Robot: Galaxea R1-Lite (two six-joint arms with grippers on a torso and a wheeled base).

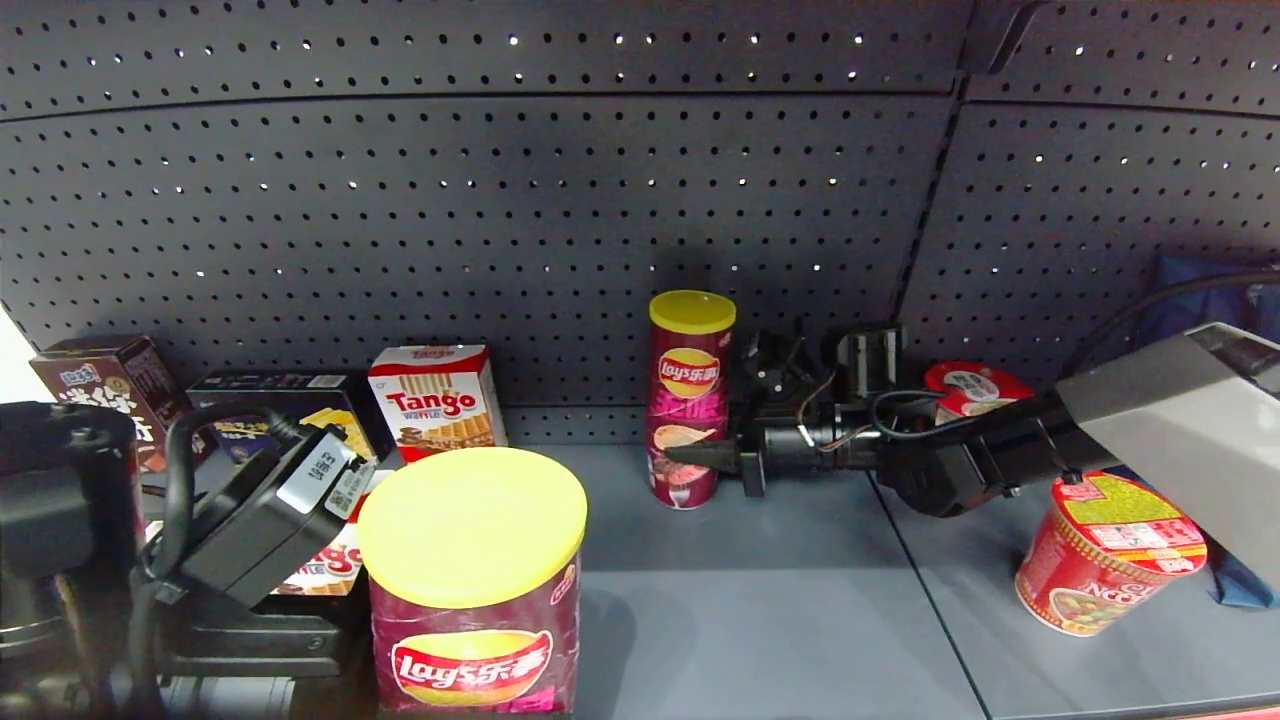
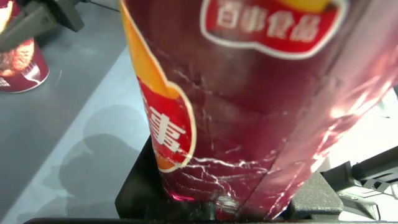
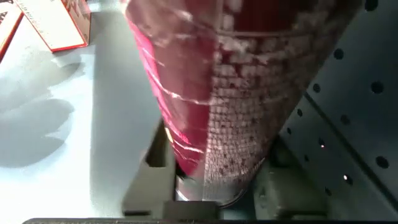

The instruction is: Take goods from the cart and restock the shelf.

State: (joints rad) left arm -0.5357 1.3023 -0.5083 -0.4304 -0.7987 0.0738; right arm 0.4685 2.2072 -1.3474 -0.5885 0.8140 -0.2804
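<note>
— What is the right claw [image 1: 698,456] doing?
— It squeezes a chips can [image 1: 690,390] that stands on the shelf [image 1: 780,580], with the back wall [image 1: 560,250] just behind.
— And the left claw [image 2: 230,208]?
— It grips a second can [image 1: 472,585]. I think that one needs a spot.

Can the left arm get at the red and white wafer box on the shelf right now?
Probably not yet. The left end effector is shut on a yellow-lidded chips can, so it has no free grip, and that can stands in front of the wafer box in the head view.
</note>
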